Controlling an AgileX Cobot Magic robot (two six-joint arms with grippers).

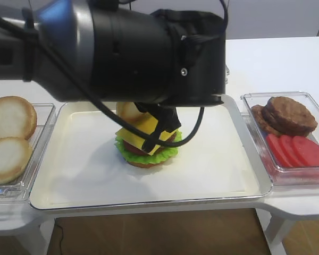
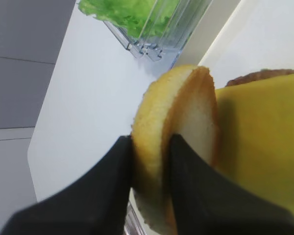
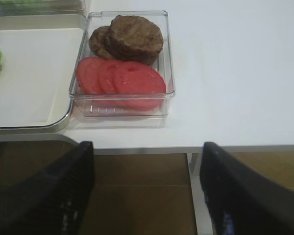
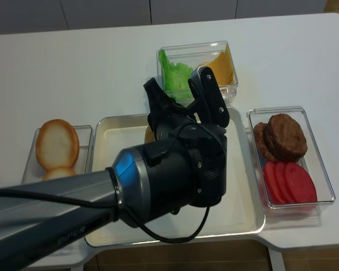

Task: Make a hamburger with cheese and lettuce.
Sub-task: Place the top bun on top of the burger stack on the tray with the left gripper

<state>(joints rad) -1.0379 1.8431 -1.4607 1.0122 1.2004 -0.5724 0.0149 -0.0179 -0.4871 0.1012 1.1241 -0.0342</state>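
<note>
left end effector (image 2: pixel 152 161) clamped on top bun (image 2: pixel 174 147) | right end effector (image 3: pixel 147 191) agape, empty | bin (image 3: pixel 164 58): patties (image 3: pixel 132 36), tomato slices (image 3: pixel 120 78)

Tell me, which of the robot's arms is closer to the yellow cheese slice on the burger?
The left. Its fingers pinch a bun top right beside the cheese. The right arm's fingers hang off the table's edge, past the tray of patties.

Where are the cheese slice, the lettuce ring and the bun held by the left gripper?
cheese (image 1: pixel 141 129): exterior high view, on its flat yellow top.
lettuce (image 1: pixel 165 154): exterior high view, on the frilly right edge.
bun (image 2: pixel 154 127): left wrist view, on its golden rim above the fingers.
</note>
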